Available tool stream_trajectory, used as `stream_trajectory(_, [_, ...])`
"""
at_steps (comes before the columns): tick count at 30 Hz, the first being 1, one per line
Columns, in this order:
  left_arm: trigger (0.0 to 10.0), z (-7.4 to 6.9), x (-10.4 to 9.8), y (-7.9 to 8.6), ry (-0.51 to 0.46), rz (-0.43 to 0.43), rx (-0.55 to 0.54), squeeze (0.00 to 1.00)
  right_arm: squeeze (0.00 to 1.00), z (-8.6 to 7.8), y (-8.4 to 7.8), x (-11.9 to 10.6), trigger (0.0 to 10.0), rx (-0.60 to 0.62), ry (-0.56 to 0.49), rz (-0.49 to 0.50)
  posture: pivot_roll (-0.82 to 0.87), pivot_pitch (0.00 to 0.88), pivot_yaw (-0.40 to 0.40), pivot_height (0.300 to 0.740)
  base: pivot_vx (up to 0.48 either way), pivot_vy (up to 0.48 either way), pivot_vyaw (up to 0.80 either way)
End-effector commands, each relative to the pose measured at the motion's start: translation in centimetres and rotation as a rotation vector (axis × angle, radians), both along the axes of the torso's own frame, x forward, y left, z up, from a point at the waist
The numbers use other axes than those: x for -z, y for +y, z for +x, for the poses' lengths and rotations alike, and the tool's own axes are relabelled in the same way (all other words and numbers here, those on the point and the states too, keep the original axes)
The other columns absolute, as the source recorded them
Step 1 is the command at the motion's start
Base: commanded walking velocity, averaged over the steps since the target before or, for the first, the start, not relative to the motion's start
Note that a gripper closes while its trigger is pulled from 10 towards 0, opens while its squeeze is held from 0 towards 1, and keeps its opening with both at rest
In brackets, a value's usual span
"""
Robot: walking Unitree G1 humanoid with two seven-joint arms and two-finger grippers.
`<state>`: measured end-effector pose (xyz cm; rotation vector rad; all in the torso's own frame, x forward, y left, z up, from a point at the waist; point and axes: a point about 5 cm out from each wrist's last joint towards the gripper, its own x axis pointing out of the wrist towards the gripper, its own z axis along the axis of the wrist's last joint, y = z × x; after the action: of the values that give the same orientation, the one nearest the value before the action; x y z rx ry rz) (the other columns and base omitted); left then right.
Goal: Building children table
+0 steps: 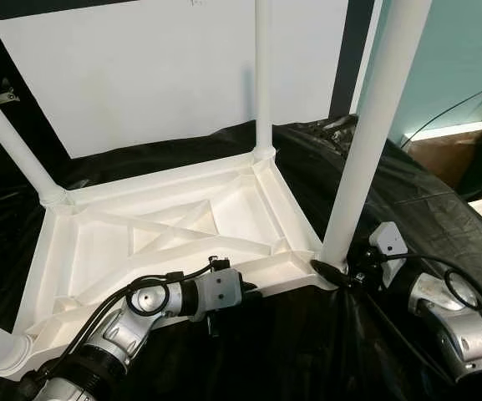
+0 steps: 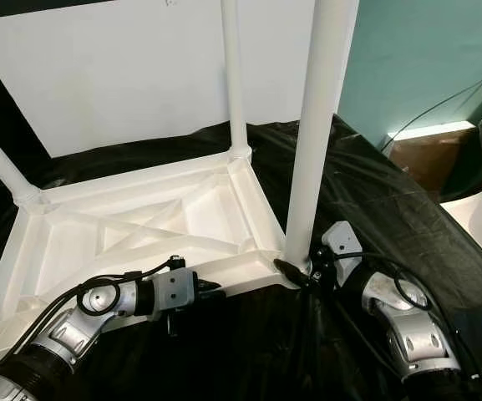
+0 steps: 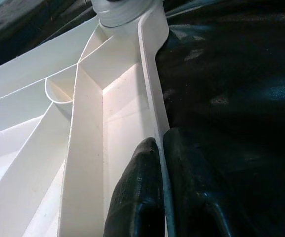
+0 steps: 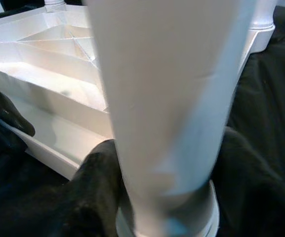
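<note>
On the black sheet (image 1: 441, 209), the upturned table (image 1: 182, 225) looks light, stiff and slick. Left gripper (image 3: 163, 148) pinches its near rim; right gripper (image 1: 338, 274) clamps the near right leg (image 1: 370, 125) at its base.

The left arm comes in low from the left side, bent at the elbow, with its silver wrist turned sideways. The left pincer (image 3: 162, 173) is squeezed tight, and its two black fingers (image 3: 137, 187) press on both sides of the thin white rim (image 3: 149, 84) of the table. The right arm reaches in from the right side, also bent, with black cables looping over it. The right pincer (image 4: 147, 197) is wrapped around the bottom of the near white leg (image 1: 366, 134), one black finger on each side.
</note>
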<state>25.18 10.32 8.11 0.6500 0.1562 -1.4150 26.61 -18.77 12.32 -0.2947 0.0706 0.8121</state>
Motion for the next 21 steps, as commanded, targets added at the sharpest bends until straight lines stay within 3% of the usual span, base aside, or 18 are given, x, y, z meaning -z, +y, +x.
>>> stream_trajectory(1, [10.0, -3.0, 5.7, 2.1, 0.252, 0.21, 0.002, 0.0, 0.0, 0.0, 0.0, 0.1, 0.0, -0.045, 0.026, -0.016, -0.04, 0.01, 0.008, 0.74, 0.0, 0.0, 0.0])
stream_trajectory(13, [10.0, -3.1, 5.7, 2.4, 0.253, 0.211, 0.003, 0.0, 0.0, -0.4, -0.2, 1.2, 0.0, -0.029, 0.068, -0.017, -0.04, 0.011, 0.012, 0.74, 0.0, 0.0, 0.0])
stream_trajectory(14, [10.0, -3.1, 5.7, 2.4, 0.252, 0.211, 0.005, 0.0, 0.0, -0.5, 1.2, 0.9, 0.0, 0.04, 0.067, 0.117, -0.04, 0.011, 0.008, 0.74, 0.0, 0.0, 0.0])
stream_trajectory(15, [10.0, -3.1, 5.7, 2.4, 0.251, 0.21, 0.004, 0.0, 0.0, -0.7, 2.4, 1.0, 0.0, 0.11, 0.048, 0.187, -0.04, 0.012, 0.005, 0.74, 0.0, 0.0, 0.0])
stream_trajectory(16, [10.0, -3.1, 5.7, 2.4, 0.251, 0.21, 0.004, 0.0, 0.0, -0.7, 2.4, 1.0, 0.0, 0.11, 0.048, 0.187, -0.04, 0.012, 0.005, 0.74, 0.0, 0.0, 0.0])
stream_trajectory(17, [10.0, -3.2, 5.7, 2.3, 0.252, 0.206, 0.003, 0.0, 0.0, -1.3, 4.1, 1.3, 0.0, 0.24, 0.013, 0.266, -0.04, 0.018, 0.003, 0.74, 0.0, 0.0, 0.0])
stream_trajectory(21, [10.0, -3.3, 5.7, 2.3, 0.253, 0.203, 0.002, 0.0, 0.0, -2.2, 4.9, 1.9, 0.0, 0.366, -0.009, 0.311, -0.03, 0.022, 0.0, 0.74, 0.0, 0.0, 0.0])
